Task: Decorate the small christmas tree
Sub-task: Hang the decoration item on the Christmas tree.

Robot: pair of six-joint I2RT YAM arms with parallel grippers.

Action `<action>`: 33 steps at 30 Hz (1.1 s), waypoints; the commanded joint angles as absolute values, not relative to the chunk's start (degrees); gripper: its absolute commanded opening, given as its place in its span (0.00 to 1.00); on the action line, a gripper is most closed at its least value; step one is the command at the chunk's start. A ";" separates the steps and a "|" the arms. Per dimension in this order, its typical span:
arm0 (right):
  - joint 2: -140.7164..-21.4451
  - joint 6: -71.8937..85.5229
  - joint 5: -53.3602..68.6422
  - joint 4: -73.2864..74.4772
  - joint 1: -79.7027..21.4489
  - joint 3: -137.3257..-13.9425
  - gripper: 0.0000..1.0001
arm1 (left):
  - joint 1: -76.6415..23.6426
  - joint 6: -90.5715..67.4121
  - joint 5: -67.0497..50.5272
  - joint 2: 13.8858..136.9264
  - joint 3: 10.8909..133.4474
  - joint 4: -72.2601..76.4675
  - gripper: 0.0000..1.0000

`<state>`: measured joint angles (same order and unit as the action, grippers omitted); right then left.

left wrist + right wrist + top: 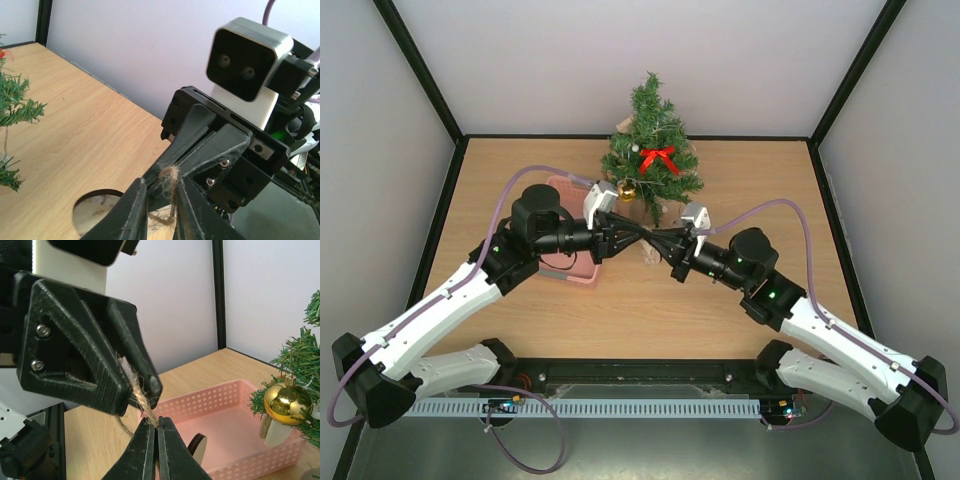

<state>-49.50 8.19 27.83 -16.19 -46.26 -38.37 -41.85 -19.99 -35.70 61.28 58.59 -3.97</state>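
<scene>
One twine (141,401) is clamped by left gripper (161,190) and right gripper (157,429) together near the tree (653,150), and may be snapped if pulled apart.

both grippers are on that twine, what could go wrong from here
1. The left gripper and right gripper both appear to pinch the same thin twine. Pulling apart could fray it or let it slip, dropping the wooden disc.
2. They work close beside the small christmas tree. A careless swing might knock off the gold bauble or tip the tree.
</scene>
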 commanded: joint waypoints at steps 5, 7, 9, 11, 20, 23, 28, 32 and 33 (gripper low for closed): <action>-45.43 11.30 26.33 -18.85 -46.49 -35.03 0.02 | -42.17 -17.99 -35.35 61.15 58.47 -2.82 0.34; -44.83 12.01 25.06 -18.43 -46.45 -34.69 0.02 | -42.19 -17.30 -36.08 61.38 57.68 -2.26 0.36; -44.38 12.98 24.02 -18.10 -46.45 -34.37 0.02 | -42.18 -17.02 -37.34 61.50 56.66 -0.81 0.39; -44.02 13.89 22.46 -18.03 -46.45 -33.93 0.02 | -42.18 -17.17 -38.20 61.70 55.66 0.88 0.44; -43.57 15.92 18.36 -17.05 -46.47 -33.61 0.02 | -42.43 -16.67 -40.01 63.83 52.94 6.30 0.43; -43.51 15.79 17.27 -15.63 -46.49 -34.01 0.02 | -42.45 -16.25 -39.24 64.35 52.56 7.99 0.19; -44.07 14.63 16.10 -13.14 -46.39 -34.65 0.02 | -42.54 -16.25 -35.93 64.51 52.47 10.26 0.03; -44.47 12.72 13.49 -10.09 -45.94 -35.73 0.02 | -42.54 -16.89 -30.99 65.33 52.29 11.76 0.02; -44.47 12.45 13.23 -9.69 -45.66 -35.83 0.02 | -42.54 -17.17 -30.38 65.92 52.29 12.42 0.02</action>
<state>-44.53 14.31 16.27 -12.69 -46.22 -33.95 -42.22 -16.95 -34.98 64.53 52.82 7.90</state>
